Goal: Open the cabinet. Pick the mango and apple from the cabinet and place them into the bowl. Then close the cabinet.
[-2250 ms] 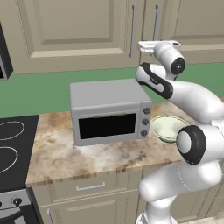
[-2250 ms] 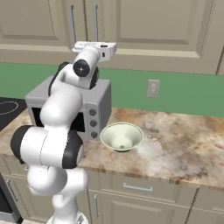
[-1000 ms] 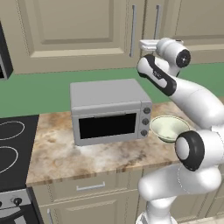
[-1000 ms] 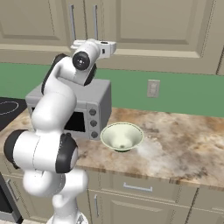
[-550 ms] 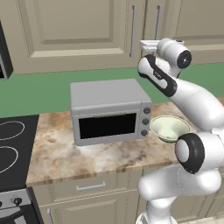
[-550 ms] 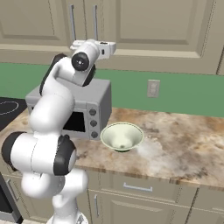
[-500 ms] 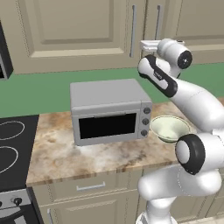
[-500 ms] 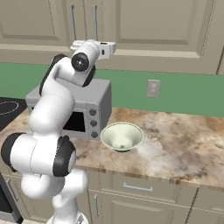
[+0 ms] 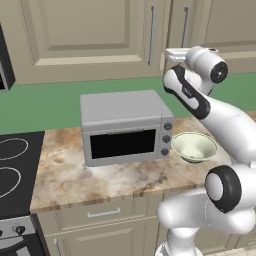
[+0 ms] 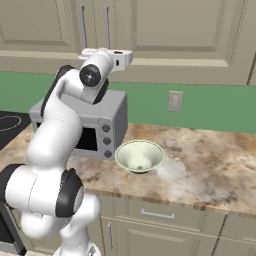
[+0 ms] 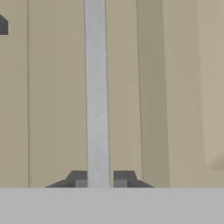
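While the arm reaches up in the left base view, it has lifted a bit since the first picture, so its end effector [image 9: 172,54] now sits at the cabinet [image 9: 90,35]. From the right base view, the bowl [image 10: 139,155] waits on the table [image 10: 200,165] by the microwave [image 10: 107,122], just as before. Up close in the hand view, the end effector is clenched on the handle [image 11: 96,87] (right door slightly open, fruit hidden inside), so more pulling comes next.

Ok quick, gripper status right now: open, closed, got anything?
Gripper: closed on the cabinet's silver bar handle, one fingertip on each side of it; right cabinet door looks slightly open.
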You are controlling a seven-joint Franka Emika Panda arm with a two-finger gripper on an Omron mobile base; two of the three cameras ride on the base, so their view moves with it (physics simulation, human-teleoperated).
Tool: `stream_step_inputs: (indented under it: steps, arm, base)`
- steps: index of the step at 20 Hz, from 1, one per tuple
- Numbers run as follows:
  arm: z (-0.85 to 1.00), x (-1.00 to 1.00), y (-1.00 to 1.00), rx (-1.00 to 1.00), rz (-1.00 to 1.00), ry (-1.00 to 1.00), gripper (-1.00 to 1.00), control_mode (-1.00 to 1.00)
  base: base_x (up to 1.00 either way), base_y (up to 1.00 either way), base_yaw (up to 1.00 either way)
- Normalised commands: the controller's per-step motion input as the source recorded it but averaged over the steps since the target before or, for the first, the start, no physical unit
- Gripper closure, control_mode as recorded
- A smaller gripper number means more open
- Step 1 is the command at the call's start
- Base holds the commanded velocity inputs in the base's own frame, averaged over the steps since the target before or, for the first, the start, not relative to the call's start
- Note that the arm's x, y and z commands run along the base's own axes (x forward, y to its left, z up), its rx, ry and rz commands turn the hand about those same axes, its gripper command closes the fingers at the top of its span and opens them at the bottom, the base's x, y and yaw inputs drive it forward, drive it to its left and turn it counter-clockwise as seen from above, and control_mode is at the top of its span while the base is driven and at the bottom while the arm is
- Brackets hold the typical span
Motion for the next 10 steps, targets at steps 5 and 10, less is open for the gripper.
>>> stream_step_inputs:
  steps: [5,10]
  arm:
    - [0.20,-0.62,-0.61,0.03,0.00,0.00,1.00,-1.00]
    - [0.18,-0.68,-0.72,0.06,0.00,0.00,1.00,-1.00]
  base:
    - [0.00,0.00,0.00]
    - [0.00,0.00,0.00]
